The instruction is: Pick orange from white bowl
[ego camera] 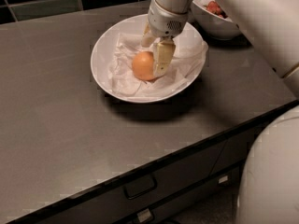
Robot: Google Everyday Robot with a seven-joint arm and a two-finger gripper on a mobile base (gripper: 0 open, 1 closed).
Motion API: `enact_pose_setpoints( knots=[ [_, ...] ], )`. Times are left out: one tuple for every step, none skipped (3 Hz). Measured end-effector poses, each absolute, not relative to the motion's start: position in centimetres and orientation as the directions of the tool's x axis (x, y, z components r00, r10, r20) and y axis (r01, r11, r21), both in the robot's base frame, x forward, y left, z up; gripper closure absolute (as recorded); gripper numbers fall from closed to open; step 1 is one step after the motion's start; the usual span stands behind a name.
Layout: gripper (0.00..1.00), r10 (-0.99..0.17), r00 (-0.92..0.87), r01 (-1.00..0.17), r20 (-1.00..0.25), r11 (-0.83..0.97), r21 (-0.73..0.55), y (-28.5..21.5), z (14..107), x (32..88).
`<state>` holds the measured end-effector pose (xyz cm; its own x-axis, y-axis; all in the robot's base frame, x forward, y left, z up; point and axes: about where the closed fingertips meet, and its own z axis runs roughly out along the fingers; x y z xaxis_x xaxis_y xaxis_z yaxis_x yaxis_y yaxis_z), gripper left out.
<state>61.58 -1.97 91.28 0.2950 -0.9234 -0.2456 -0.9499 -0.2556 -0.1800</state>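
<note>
On the dark countertop (60,125), a little back from its front edge, sits the white bowl (100,55), wide and shallow, lined with crumpled white paper (125,80) that rises over the rim on the right side. Resting on that paper, close to the middle of the bowl, is the orange (141,65), smooth and evenly coloured. Reaching down into the bowl from above is the gripper (153,59), carried on a white arm (252,17) that enters from the upper right. Its two pale fingers (163,57) stand apart: the nearer one hangs at the orange's right side, overlapping its edge, while the farther one drops behind the fruit's upper right. The orange is not yet between them and still sits on the paper, not lifted. Behind the arm, at the back right of the counter and just beside the white bowl, stands a smaller, deeper bowl (212,27) holding red pieces (214,7); much of it is hidden by the arm. Along the back runs a wall of dark tiles (42,3). Below the counter's front edge is a dark drawer front with a handle (139,186), and the robot's rounded white body (271,171) fills the lower right corner.
</note>
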Motion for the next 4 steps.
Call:
enact_pose_setpoints(
  knots=[
    [0.31, -0.915, 0.317, -0.947, -0.252, -0.288, -0.146, -1.2, 89.8, 61.7],
    [0.31, -0.906, 0.336, -0.941, -0.255, -0.313, -0.127, -0.4, 88.7, 61.9],
    [0.32, -0.9, 0.353, -0.935, -0.256, -0.334, -0.118, 0.3, 88.1, 62.3],
    [0.32, -0.898, 0.358, -0.933, -0.256, -0.341, -0.11, 0.6, 87.4, 62.8]
  ],
)
